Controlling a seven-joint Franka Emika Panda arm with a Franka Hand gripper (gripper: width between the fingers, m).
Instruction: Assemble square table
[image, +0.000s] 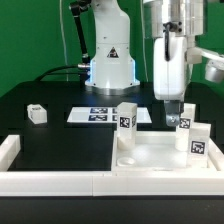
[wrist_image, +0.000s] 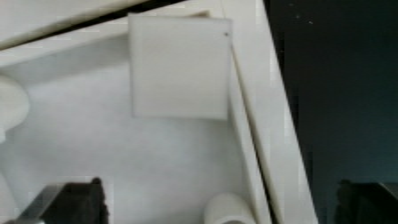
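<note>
Exterior view: square table top lies at five o'clock, rim up for fitting; my gripper hangs at eleven o'clock of a standing leg. Wrist view: my fingers stand wide, apparently holding nothing, free to lift clear.

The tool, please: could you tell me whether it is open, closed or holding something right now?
Tool: open, holding nothing.

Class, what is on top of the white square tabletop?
A tagged leg and a second leg stand upright on the tabletop; the open pincer covers part of what may be a third.
</note>
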